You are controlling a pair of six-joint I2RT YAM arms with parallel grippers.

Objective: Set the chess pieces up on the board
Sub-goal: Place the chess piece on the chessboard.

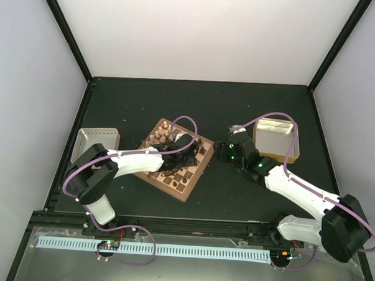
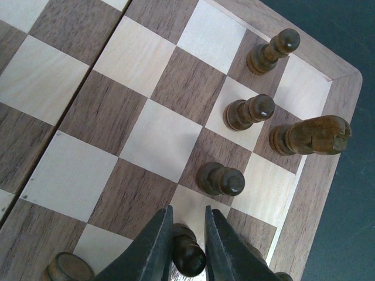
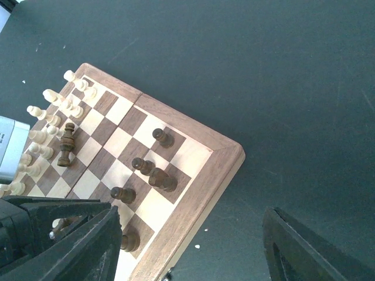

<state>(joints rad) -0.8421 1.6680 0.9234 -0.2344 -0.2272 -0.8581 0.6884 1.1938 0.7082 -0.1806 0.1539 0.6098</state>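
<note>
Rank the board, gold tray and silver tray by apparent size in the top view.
1. The board, clearly largest.
2. Tie: gold tray and silver tray look alike; the left arm covers part of the silver one.

1. The top view looks steeply down from above and behind the arm bases, taking in the whole table [image 1: 239, 105].
2. The left wrist view hangs very close over one board [image 2: 146, 134] corner.
3. The right wrist view stands farther off; it seemingly shares that corner's dark chess pieces [image 3: 162, 136].
</note>
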